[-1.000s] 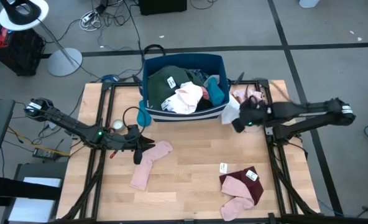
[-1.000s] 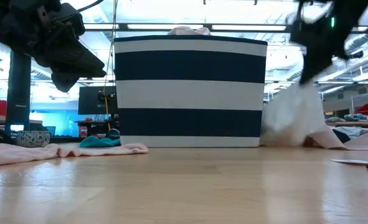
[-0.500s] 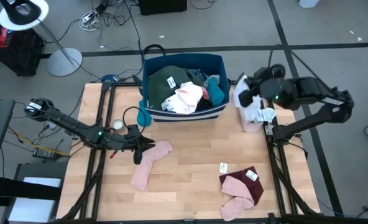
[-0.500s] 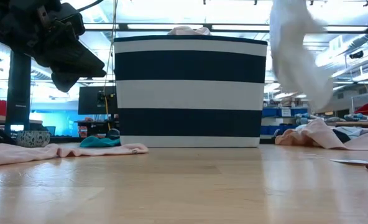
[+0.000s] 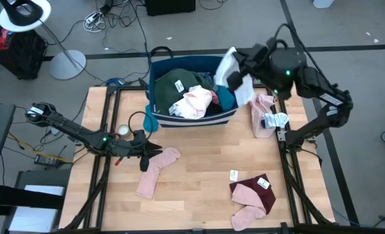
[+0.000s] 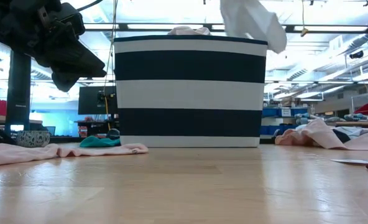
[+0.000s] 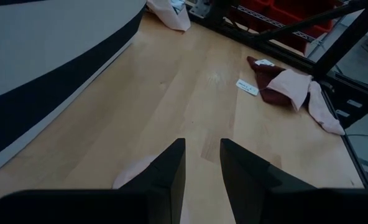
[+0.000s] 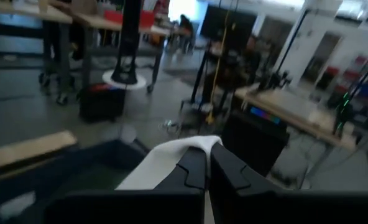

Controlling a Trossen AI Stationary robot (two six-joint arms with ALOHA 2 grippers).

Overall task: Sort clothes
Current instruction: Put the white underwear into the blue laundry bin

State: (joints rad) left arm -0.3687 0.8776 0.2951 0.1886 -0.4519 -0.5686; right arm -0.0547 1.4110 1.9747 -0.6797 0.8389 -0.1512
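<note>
Our right gripper [image 5: 239, 65] is clamped on a white garment [image 5: 234, 77], dangling above the striped bin [image 5: 191, 121]. Our left gripper [image 5: 148, 153] hovers, fingers slightly apart, beside a pink sock [image 5: 157, 170].

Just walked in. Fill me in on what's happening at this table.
The robot is sorting clothes. Its right gripper holds a white garment in the air over the right end of the striped blue bin, which already holds several pieces. The left gripper waits, fingers slightly apart, just above a pink sock on the table. More pink and maroon items lie near the front right, and another pink piece sits right of the bin.
</note>
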